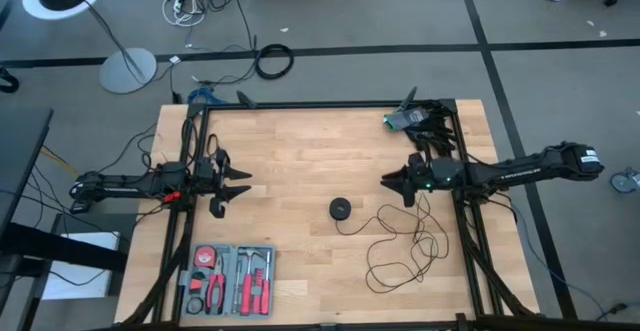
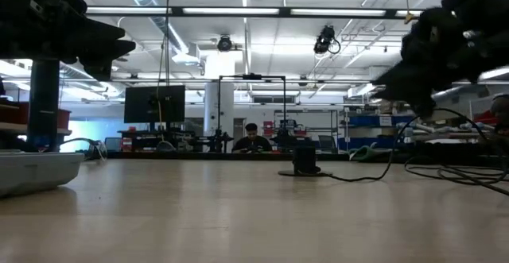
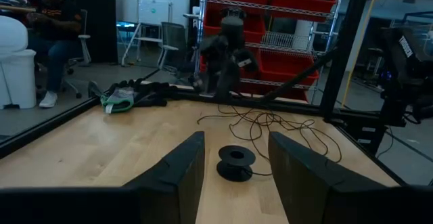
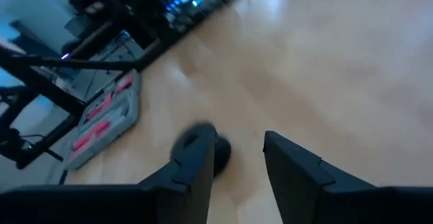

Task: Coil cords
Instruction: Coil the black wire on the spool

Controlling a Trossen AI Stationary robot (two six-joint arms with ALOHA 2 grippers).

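At the table's left edge the left gripper [image 1: 236, 190] is held with its fingers apart and nothing between them. A tool case [image 1: 228, 279] with red-handled tools is seen near the front left. Past the middle lies one small round puck [image 1: 341, 209], and from it one thin black cord [image 1: 405, 246] is spread in loose loops toward the right front. The right gripper [image 1: 392, 183] is held just above those loops, fingers apart and empty. The puck is found left of it and a little nearer the front. The right arm is judged much nearer. One bundle of gloves [image 1: 412, 118] is seen at the back right.
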